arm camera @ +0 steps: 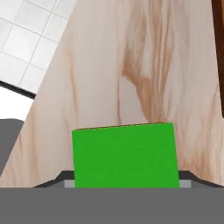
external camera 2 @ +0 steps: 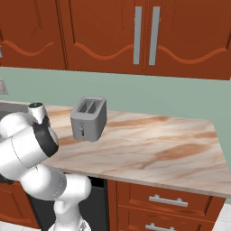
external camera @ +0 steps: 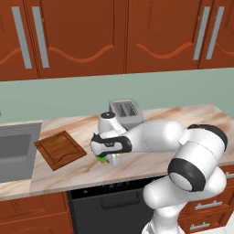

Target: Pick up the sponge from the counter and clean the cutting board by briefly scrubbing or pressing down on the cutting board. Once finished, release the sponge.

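Observation:
The sponge, a bright green block with a thin yellow edge, sits between the two fingertips of my gripper, which is shut on it. In the left base view the gripper points down over the front part of the counter, with a bit of the green sponge showing beneath the hand. I cannot tell whether the sponge touches the counter. The cutting board, a dark brown wooden rectangle, lies flat a short way left of the gripper. Its dark edge runs along the upper right of the hand view.
A grey toaster stands on the counter behind the gripper, near the wall. The grey sink basin lies left of the cutting board. The counter's front edge is close to the gripper, with white floor tiles beyond it. Wide bare counter stretches right of the toaster.

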